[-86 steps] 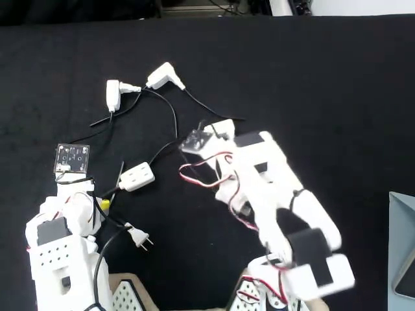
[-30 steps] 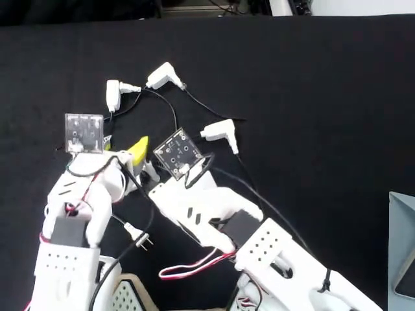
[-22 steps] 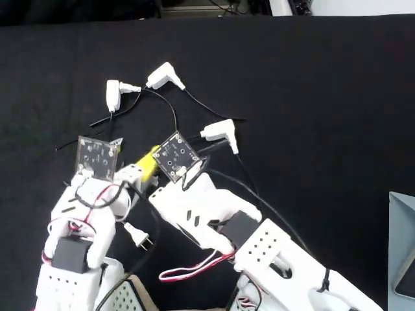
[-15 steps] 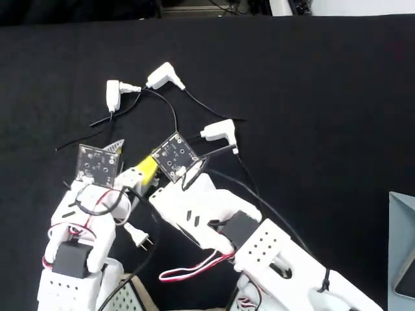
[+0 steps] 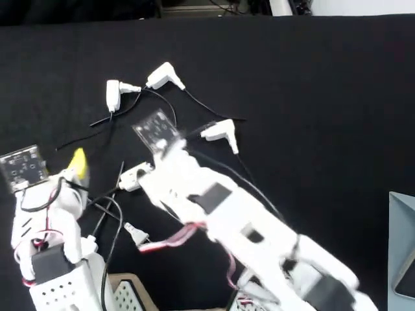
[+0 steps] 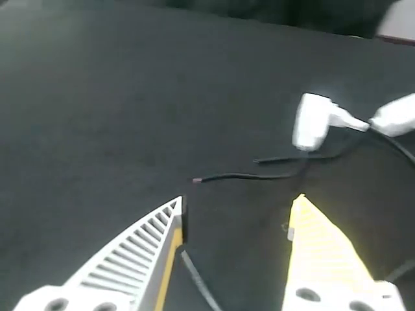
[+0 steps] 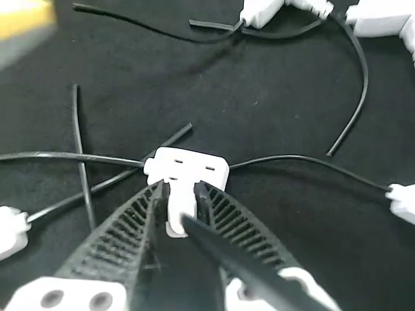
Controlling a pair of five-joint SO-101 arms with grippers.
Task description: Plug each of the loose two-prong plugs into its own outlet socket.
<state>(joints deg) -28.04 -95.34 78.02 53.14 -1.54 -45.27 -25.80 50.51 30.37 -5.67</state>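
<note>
1. Right wrist view: the right arm's jaws are shut, holding nothing, above the narrow rear stub of the white plastic socket block (image 7: 185, 170), whose small dark slots show on top.
2. I judge the block light, rigid and smooth. Its thin black cord (image 7: 288, 157) may tug, so gripping the stub and leaving the slotted face free looks sound.
3. The left arm's jaws gape, holding nothing, above the black counter (image 6: 97, 97).
4. In the high view the block lies at nine o'clock of the counter's middle. The small white two-prong plug (image 5: 134, 234) lies at six o'clock of it, best pinched across its body, clear of the prongs.
5. No writing is legible.
</note>
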